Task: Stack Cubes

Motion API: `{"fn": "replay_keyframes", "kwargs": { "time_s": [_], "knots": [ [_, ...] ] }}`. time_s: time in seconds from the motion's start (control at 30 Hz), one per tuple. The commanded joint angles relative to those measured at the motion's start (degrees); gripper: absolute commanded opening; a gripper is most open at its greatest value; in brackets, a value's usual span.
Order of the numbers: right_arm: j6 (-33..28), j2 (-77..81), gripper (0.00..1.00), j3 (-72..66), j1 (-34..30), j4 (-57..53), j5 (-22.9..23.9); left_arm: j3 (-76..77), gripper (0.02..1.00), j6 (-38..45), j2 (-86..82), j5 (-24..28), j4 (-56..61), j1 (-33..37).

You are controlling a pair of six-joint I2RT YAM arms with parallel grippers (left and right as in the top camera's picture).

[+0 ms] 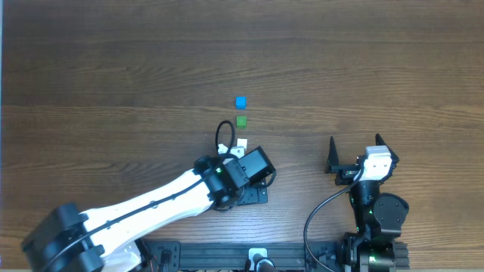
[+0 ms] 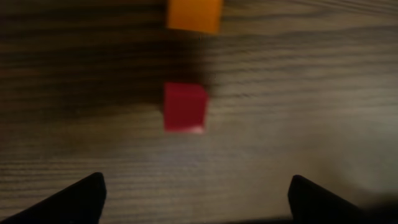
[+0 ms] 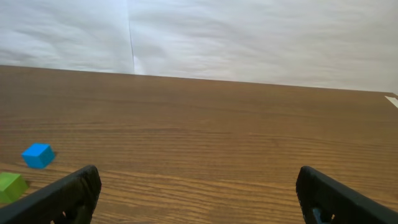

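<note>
A wooden counter (image 1: 113, 75) seen from above, with two robot arms based along its near edge. The left arm reaches toward the middle of the counter. Its claw (image 2: 196, 186) is open, fingers spread wide and holding nothing, low over the wood. In its wrist view a red cube (image 2: 184, 107) sits on the counter ahead of the open fingers. An orange cube (image 2: 194, 15) lies just beyond it, with a gap between them.

Farther out from the left arm, a green cube (image 1: 241, 121) and a blue cube (image 1: 240, 102) rest in a line, close together but not touching. No cube is stacked.

The right claw (image 1: 354, 151) is open and empty near its own base, well apart from the cubes.
</note>
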Motion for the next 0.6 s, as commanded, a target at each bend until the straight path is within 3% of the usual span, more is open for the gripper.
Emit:
{"fn": "replay_keyframes", "kwargs": {
  "time_s": [0.03,0.23,0.6],
  "knots": [
    [-0.3,-0.4,0.991,-0.4,0.3,-0.1,0.2,0.7,0.897,-3.2,4.2,-4.8,0.4,-0.2],
    [-0.3,-0.4,0.993,-0.4,0.3,-0.1,0.2,0.7,0.877,-3.6,8.3,-8.2,1.9,-0.2],
    [-0.3,-0.4,0.993,-0.4,0.3,-0.1,0.2,0.7,0.818,1.3,11.9,-8.3,6.8,-0.2]
  ]
}}
